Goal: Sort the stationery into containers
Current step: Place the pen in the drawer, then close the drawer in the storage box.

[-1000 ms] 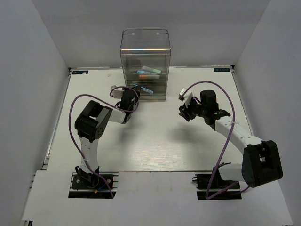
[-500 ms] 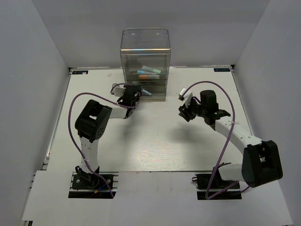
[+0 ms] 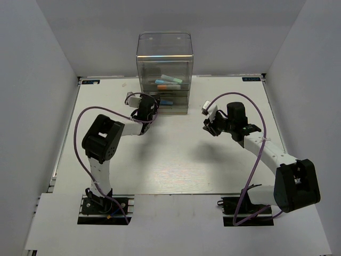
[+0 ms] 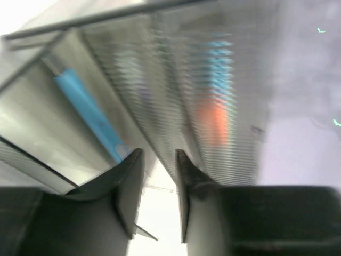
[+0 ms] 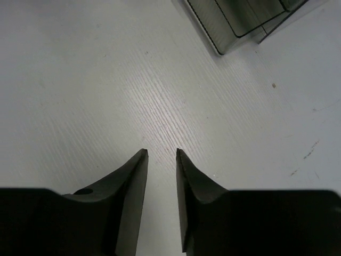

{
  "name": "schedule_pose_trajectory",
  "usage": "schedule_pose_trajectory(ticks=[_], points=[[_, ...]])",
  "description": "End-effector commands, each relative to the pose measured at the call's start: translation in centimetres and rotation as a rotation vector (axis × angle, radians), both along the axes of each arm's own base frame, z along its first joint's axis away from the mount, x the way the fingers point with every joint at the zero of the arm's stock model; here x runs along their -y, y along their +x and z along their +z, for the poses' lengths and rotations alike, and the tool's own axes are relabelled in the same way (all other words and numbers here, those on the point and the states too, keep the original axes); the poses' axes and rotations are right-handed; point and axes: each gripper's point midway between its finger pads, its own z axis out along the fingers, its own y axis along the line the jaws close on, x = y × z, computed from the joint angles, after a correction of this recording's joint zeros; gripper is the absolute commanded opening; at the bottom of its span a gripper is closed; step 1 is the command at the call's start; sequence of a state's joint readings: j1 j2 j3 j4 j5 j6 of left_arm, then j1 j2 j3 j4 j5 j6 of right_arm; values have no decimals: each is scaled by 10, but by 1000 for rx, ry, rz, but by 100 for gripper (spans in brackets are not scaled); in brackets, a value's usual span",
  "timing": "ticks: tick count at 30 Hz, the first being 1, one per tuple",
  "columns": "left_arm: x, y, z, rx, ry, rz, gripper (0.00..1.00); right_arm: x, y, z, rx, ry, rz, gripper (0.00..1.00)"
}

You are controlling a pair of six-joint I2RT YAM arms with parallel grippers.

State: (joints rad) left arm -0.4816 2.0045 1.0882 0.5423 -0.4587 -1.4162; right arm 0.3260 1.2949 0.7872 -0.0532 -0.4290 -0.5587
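Observation:
The clear cabinet (image 3: 164, 58) stands at the back centre of the table. Mint green, orange and light blue pens (image 3: 168, 81) lie in an upper drawer. A blue pen (image 3: 167, 101) lies in a lower drawer. My left gripper (image 3: 151, 104) is against the cabinet's lower left front. Its jaws are almost together with nothing between them. In the left wrist view the left gripper (image 4: 159, 154) touches the drawer fronts (image 4: 176, 80), the blue pen (image 4: 88, 112) shows behind the plastic, and an orange blur (image 4: 216, 120) shows higher up. My right gripper (image 3: 209, 124) hovers empty, jaws almost together (image 5: 161, 152).
The cabinet's bottom corner (image 5: 234, 21) shows at the top of the right wrist view. White walls close in the table on the left, right and back. Bare white table (image 3: 176, 154) lies between the arms.
My left gripper has stayed up against the cabinet. The blue pen in the lower drawer now lies straighter. The right arm has barely moved.

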Motion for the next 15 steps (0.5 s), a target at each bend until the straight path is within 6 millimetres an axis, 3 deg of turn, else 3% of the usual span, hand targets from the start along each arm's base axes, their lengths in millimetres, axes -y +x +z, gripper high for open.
schedule_pose_trajectory(ticks=[1, 5, 8, 9, 10, 11, 13, 14, 15], points=[[10, -9, 70, 170, -37, -78, 38, -15, -4, 18, 52, 42, 124, 32], [19, -32, 94, 273, -50, -189, 14, -32, -11, 17, 62, 49, 285, 8], [24, -59, 106, 328, -11, -297, 1, -48, -15, 18, 59, 70, 425, 2], [23, -72, 92, 307, 17, -336, 0, -54, -6, 28, 84, 65, 453, 1], [20, -80, 89, 307, 44, -363, 0, -57, -6, 18, 52, 55, 479, 1], [14, -101, 79, 277, 45, -410, 0, -62, 0, 26, 61, 53, 491, 1], [9, -125, 65, 243, 76, -453, 0, -72, 10, 15, 33, 31, 521, 1], [-3, -143, 63, 232, 89, -456, 0, -74, 21, 21, 61, 10, 522, 2], [-8, -152, 60, 215, 108, -460, 0, -83, 22, 3, 19, -8, 538, 2]])
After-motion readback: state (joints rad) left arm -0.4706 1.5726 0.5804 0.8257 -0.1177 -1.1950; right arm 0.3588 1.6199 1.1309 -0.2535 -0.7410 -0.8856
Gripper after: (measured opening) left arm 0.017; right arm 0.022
